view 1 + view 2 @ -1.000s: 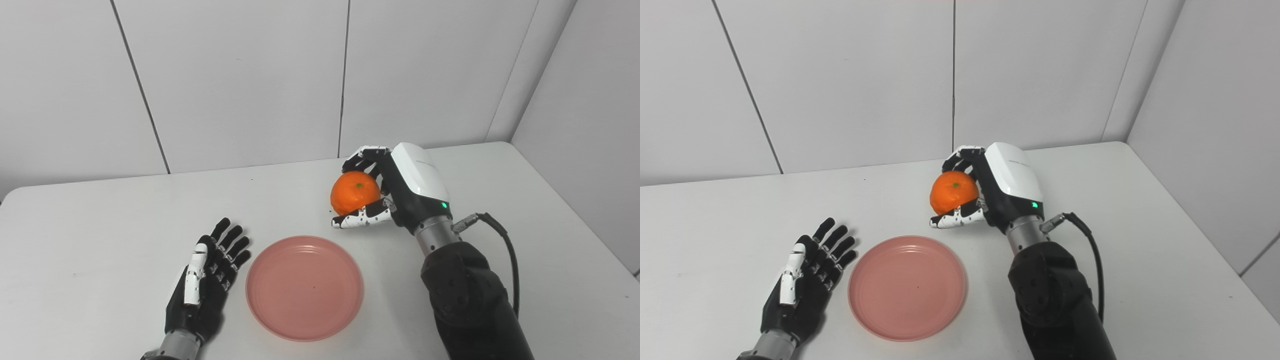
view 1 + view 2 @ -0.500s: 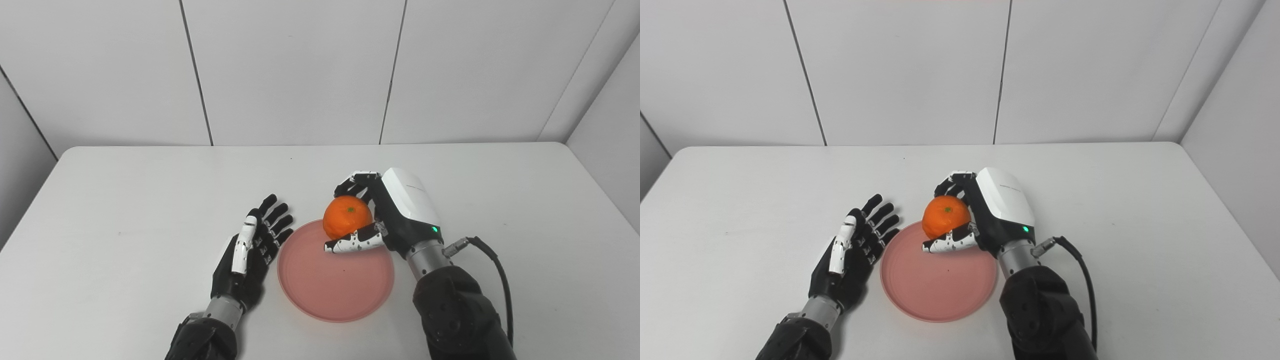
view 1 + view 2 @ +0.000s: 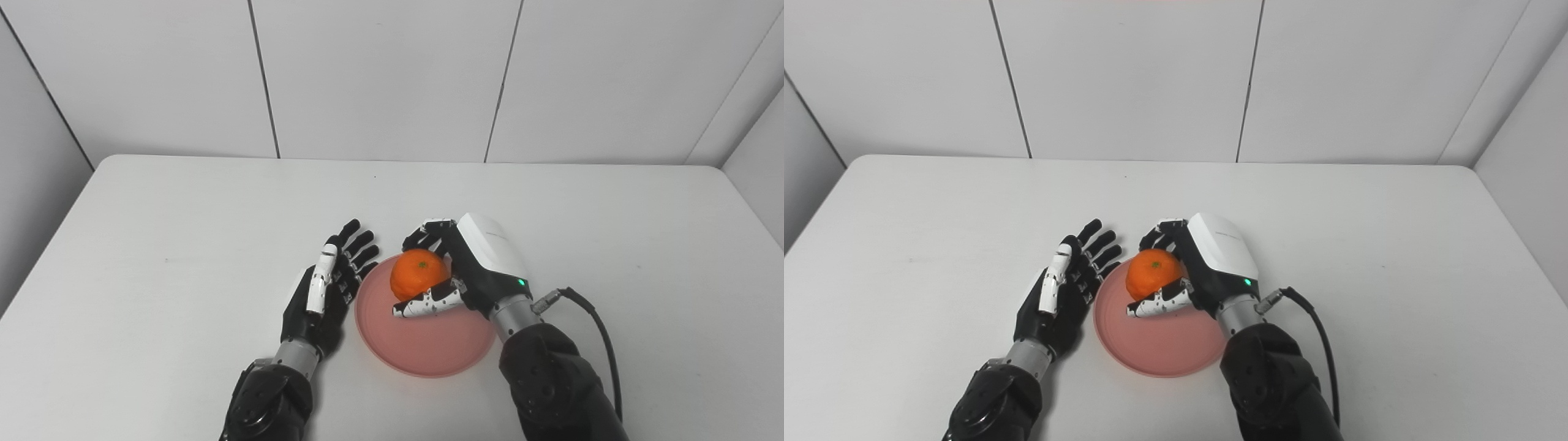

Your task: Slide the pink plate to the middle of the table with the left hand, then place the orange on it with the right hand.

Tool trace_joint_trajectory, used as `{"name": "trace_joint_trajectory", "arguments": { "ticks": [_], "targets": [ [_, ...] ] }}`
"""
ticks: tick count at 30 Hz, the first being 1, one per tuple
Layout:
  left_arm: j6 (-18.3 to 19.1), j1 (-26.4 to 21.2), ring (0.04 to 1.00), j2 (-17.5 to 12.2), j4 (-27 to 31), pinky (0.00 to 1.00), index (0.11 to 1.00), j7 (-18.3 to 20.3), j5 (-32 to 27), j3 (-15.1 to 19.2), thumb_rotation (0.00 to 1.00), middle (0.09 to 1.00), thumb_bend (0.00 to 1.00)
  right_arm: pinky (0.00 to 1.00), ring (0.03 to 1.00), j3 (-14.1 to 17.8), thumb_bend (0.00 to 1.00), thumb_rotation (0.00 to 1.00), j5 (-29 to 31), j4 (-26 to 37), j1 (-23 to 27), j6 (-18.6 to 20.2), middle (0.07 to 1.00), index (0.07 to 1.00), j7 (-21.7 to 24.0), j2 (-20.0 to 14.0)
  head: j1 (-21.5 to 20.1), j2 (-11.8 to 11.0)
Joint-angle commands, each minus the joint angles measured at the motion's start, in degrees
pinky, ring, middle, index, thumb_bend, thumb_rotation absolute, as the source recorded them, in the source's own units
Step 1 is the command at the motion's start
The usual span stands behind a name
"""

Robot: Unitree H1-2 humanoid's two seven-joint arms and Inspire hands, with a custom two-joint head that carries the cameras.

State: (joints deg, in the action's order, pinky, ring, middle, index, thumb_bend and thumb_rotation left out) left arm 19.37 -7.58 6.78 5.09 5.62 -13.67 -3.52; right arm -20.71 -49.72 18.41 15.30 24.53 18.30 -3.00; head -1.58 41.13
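Note:
The pink plate (image 3: pixel 429 349) lies on the white table near its middle front. My right hand (image 3: pixel 471 269) is shut on the orange (image 3: pixel 418 274), holding it over the far half of the plate; whether the fruit touches the plate I cannot tell. Its thumb (image 3: pixel 425 304) curls under the fruit. My left hand (image 3: pixel 324 294) lies open on the table just left of the plate's rim, fingers spread and pointing away, holding nothing. In the right eye view the orange (image 3: pixel 1153 274) and plate (image 3: pixel 1164 349) appear the same way.
The white table (image 3: pixel 153 245) ends at grey wall panels behind and to both sides. A black cable (image 3: pixel 603 343) loops from my right wrist over the table on the right.
The camera has swung, shifting the whole picture. My right hand has carried the orange from beyond the plate to over the plate and lower. The left hand stays open beside the rim.

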Motion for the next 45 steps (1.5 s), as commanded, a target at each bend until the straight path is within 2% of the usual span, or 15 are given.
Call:
{"name": "trace_joint_trajectory", "arguments": {
  "ticks": [1,8,19,28,34,38,39,41,45],
  "targets": [
    [0.6,0.4,0.894,0.3,-0.6,0.88,0.899,-1.0,0.9,0.0,1.00,0.904,0.38,0.22,0.312,-0.2,0.53,0.00,0.6,0.4,1.2,-2.1,0.416,0.519,-1.3,0.3,0.4,0.1],
    [0.1,0.4,0.888,0.5,-0.7,0.89,0.897,-1.1,1.5,0.0,1.00,0.903,0.38,0.23,0.323,-1.6,0.53,0.00,1.0,-3.7,1.3,-3.6,0.418,0.517,-2.6,-0.6,0.8,0.2],
    [-0.6,0.7,0.889,0.4,-0.7,0.88,0.900,-1.0,2.3,0.0,1.00,0.902,0.38,0.23,0.323,-3.2,0.53,0.00,0.3,-7.6,1.3,-3.4,0.418,0.518,-3.3,-1.0,0.5,0.3],
    [-0.2,0.8,0.895,0.3,-0.3,0.88,0.903,-0.9,2.3,0.0,1.00,0.907,0.38,0.23,0.317,-4.5,0.53,0.00,-0.4,-8.5,0.9,-3.6,0.415,0.517,-4.4,-1.8,0.2,0.4],
    [0.1,0.9,0.893,0.3,0.0,0.88,0.904,-0.9,2.4,-0.1,1.00,0.906,0.38,0.23,0.328,-5.1,0.53,0.00,-1.2,-6.5,0.7,-2.8,0.421,0.519,-3.6,-2.4,0.3,0.6],
    [0.2,0.9,0.897,0.2,0.2,0.88,0.908,-0.9,2.5,-0.2,1.00,0.909,0.38,0.31,0.420,-4.7,0.53,0.01,-0.4,-4.1,0.2,-3.3,0.451,0.530,-2.9,-3.0,0.2,0.6],
    [0.1,0.9,0.894,0.1,0.2,0.88,0.904,-1.0,2.5,-0.3,1.00,0.906,0.38,0.33,0.443,-4.7,0.52,0.09,-0.4,-3.6,0.1,-3.6,0.512,0.507,-2.9,-3.1,0.2,0.6],
    [0.2,0.9,0.889,0.2,0.3,0.87,0.902,-1.0,2.4,-0.2,1.00,0.903,0.38,0.26,0.409,-4.7,0.84,0.18,-0.7,-2.0,0.0,-3.2,0.540,0.631,-1.7,-3.6,0.1,0.7],
    [0.5,0.9,0.889,0.3,0.3,0.87,0.903,-0.9,1.9,0.1,1.00,0.905,0.38,0.23,0.376,-4.5,0.93,0.25,-2.4,3.0,0.2,-0.5,0.529,0.703,3.8,-4.6,-0.2,0.6]
  ]
}}
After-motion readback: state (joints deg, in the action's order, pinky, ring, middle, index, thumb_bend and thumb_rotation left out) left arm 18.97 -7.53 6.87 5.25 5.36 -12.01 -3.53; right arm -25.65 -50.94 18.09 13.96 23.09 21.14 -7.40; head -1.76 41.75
